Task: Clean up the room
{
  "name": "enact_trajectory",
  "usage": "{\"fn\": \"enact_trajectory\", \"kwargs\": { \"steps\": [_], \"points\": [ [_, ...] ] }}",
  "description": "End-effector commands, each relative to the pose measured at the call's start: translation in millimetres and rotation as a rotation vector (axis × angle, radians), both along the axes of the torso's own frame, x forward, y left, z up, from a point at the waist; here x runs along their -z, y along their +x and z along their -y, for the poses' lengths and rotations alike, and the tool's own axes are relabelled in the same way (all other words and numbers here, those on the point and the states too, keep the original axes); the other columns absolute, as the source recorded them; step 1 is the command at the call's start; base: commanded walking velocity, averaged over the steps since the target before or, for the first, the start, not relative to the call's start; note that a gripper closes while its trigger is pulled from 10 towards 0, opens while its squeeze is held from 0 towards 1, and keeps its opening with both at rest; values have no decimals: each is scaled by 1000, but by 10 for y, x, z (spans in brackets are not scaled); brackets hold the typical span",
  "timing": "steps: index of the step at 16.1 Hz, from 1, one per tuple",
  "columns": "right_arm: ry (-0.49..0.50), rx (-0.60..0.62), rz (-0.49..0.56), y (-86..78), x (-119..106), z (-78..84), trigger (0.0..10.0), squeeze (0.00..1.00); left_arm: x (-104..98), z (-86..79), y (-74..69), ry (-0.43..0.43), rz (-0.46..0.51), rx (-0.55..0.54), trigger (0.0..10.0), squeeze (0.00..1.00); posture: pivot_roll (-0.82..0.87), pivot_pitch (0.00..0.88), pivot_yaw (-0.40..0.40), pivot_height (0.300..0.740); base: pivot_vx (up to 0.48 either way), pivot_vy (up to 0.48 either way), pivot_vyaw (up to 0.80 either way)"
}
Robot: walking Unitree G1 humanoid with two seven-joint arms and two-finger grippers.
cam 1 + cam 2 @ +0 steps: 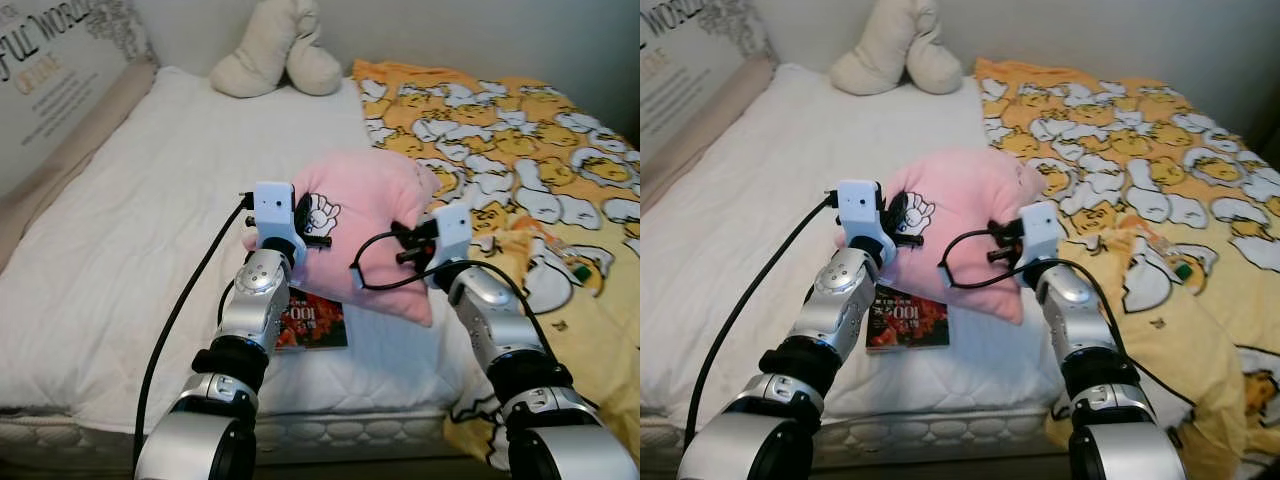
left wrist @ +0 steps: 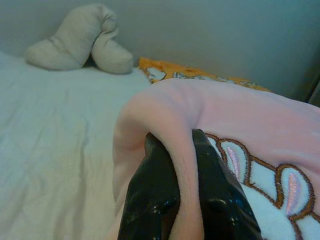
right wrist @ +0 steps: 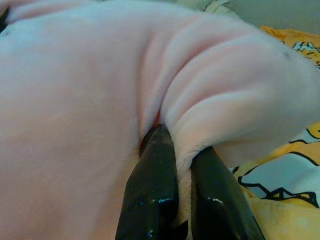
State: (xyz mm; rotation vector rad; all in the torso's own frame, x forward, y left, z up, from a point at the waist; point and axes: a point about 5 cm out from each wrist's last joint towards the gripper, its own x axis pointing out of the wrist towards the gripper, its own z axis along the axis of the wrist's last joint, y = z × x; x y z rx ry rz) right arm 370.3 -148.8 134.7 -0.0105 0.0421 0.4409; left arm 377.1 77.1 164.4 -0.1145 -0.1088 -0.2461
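A pink pillow (image 1: 370, 215) with an embroidered white hand patch hangs lifted above the white bed (image 1: 150, 230), held between both arms. My left gripper (image 2: 182, 150) is shut on a fold at the pillow's left edge, its black fingers (image 2: 150, 200) pinching the fabric. My right gripper (image 3: 180, 145) is shut on a fold at the pillow's right side, near the yellow blanket. A red magazine (image 1: 312, 325) lies flat on the mattress under the pillow's lower edge.
A cream plush cushion (image 1: 280, 50) rests at the head of the bed. A yellow cartoon-print blanket (image 1: 530, 160) covers the bed's right half and drapes over the front edge. A printed headboard panel (image 1: 50, 70) stands at the left. A small green item (image 1: 580, 270) lies on the blanket.
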Motion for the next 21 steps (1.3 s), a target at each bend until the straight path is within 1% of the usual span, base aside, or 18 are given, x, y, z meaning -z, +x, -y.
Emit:
{"fn": "enact_trajectory", "kwargs": {
  "steps": [1,3,6,7,9,11,12,13,14,16,19,20,21],
  "points": [
    [-2,-39,42,-5,-75,-66,10000,0,-91,74,-17,12,51,19,10000,0,77,0,-13,740,0,0,0],
    [22,-39,21,-64,24,-82,10000,0,-7,3,-52,63,35,-6,10000,0,82,0,-13,740,0,0,0],
    [33,-27,8,-95,80,-75,10000,0,25,-26,-70,56,23,-20,10000,0,85,0,-11,740,0,0,0],
    [44,-13,5,-95,83,-74,10000,0,31,-20,-74,59,20,-20,10000,0,86,0,-10,740,0,0,0],
    [44,-35,18,-107,64,-118,10000,0,14,-44,-69,74,29,-35,10000,0,87,0,-10,740,0,0,0],
    [67,-26,44,-107,27,-115,10000,0,-4,-69,-58,67,29,-43,10000,0,87,0,-10,740,0,0,0],
    [80,-3,53,-94,4,-101,10000,0,-17,-91,-45,41,19,-62,10000,0,88,0,-12,740,0,0,0],
    [75,-1,64,-91,-11,-98,10000,0,-30,-96,-42,37,24,-69,10000,0,88,0,-12,740,0,0,0],
    [56,-4,59,-89,-7,-97,10000,0,-38,-91,-45,44,29,-70,10000,0,89,0,-13,740,0,0,675],
    [57,3,44,-86,12,-92,10000,0,27,-110,-62,74,21,-79,10000,0,90,0,-16,740,0,0,591],
    [57,-13,37,-110,42,-114,10000,0,202,-255,-70,144,-30,-105,10000,0,93,0,-20,740,0,0,513],
    [50,-22,31,-126,71,-127,10000,0,291,-365,-69,104,-85,-125,10000,0,91,0,-20,740,0,262,488],
    [49,-24,30,-131,77,-130,10000,0,294,-379,-71,94,-84,-120,10000,0,91,0,-20,740,0,262,488]
  ]
}}
